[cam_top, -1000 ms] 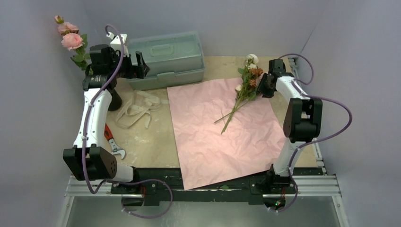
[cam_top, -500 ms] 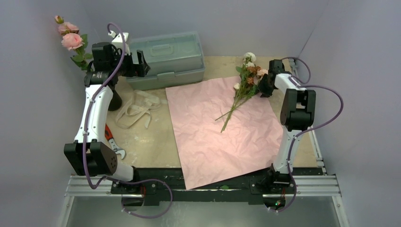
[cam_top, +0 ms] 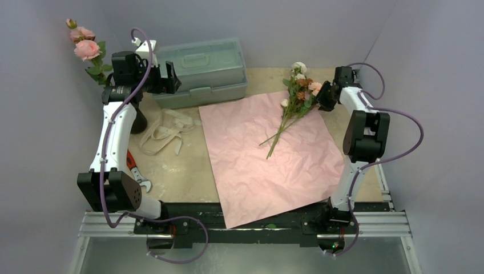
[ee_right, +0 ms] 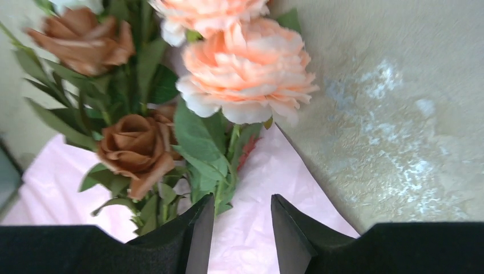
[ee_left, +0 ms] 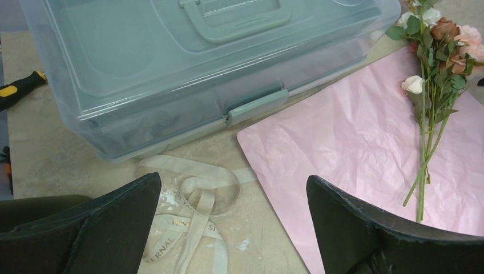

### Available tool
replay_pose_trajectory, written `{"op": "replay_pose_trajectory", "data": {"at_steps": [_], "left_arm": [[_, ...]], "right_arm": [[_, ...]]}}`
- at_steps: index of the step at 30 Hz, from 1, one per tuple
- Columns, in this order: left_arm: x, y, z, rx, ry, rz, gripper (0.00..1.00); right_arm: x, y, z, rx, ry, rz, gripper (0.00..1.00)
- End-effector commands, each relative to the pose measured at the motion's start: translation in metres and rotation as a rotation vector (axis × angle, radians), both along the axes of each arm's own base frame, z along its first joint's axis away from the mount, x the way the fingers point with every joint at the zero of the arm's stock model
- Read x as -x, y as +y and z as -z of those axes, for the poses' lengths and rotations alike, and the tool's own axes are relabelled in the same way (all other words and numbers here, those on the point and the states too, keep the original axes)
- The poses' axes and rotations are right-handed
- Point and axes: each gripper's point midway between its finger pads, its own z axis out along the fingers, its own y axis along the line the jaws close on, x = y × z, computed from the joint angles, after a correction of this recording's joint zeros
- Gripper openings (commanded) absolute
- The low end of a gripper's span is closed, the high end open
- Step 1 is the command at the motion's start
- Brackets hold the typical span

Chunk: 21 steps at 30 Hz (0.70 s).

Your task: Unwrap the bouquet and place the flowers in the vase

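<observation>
I read even, diffuse light from above, shadows faint; the flowers close to my right wrist camera appear soft-focused.

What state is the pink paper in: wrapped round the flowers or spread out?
Spread out. The pink paper lies flat on the table, crinkled, with the flowers loose on its far corner.

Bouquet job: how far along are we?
Done: the ribbon is off, the pink paper lies open and flat, and pink roses stand at far left, apparently in the vase, mostly hidden by the left arm. In hand: the right gripper is open at the heads of the loose flowers, nothing between its fingers. Left: grasp them and put them in the vase. The left gripper hangs open, empty.
</observation>
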Motion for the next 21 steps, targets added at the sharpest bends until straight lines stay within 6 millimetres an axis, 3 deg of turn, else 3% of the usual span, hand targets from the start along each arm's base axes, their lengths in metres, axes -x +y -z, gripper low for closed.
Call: {"op": "replay_pose_trajectory", "data": {"at_steps": [1,11,17,21], "left_arm": [[-0.005,-0.005,-0.016,-0.008,-0.049,0.019,1.00],[-0.008,-0.003,-0.017,-0.027,-0.046,0.014,1.00],[-0.010,-0.001,-0.016,-0.031,-0.038,0.006,1.00],[-0.012,-0.001,-0.015,-0.032,-0.036,0.007,1.00]], "right_arm": [[-0.024,-0.001,-0.055,-0.006,-0.160,-0.013,0.46],[-0.052,-0.009,-0.028,-0.015,-0.136,0.055,0.45],[-0.057,-0.015,-0.006,0.004,-0.103,0.076,0.42],[-0.057,-0.016,0.003,0.004,-0.088,0.084,0.29]]}}
